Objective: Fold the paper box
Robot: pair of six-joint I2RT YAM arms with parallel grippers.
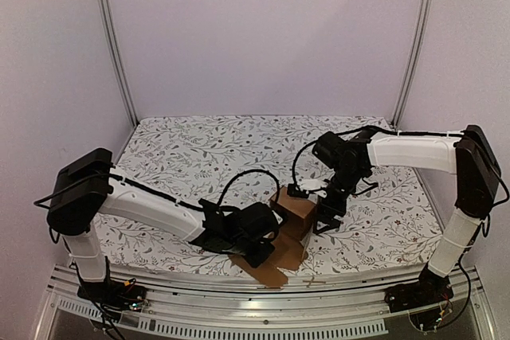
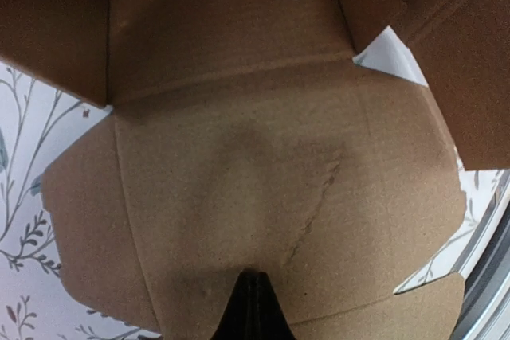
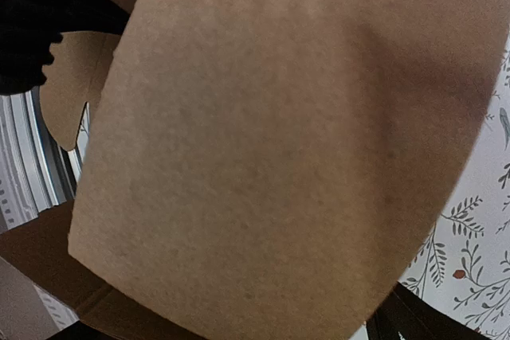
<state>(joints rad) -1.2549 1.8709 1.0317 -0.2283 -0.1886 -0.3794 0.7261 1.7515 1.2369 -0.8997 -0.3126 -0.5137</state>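
You're reaching low with the white left arm (image 1: 151, 206), its black left gripper (image 2: 251, 310) closed; the white right arm (image 1: 414, 151) is dangling its black right gripper (image 1: 328, 216) wide apart.

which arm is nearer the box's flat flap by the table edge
Left. Left fingers, shut, sit on the flat flap; right fingers, open, flank the folded-up paper box.

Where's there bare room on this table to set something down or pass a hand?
The far half of the tablecloth is bare, bordered by the back wall, left arm and right arm. A smaller bare patch lies between the right pincer and the right arm's base. The near middle is crowded: paper box, its spread flaps and the left pincer.
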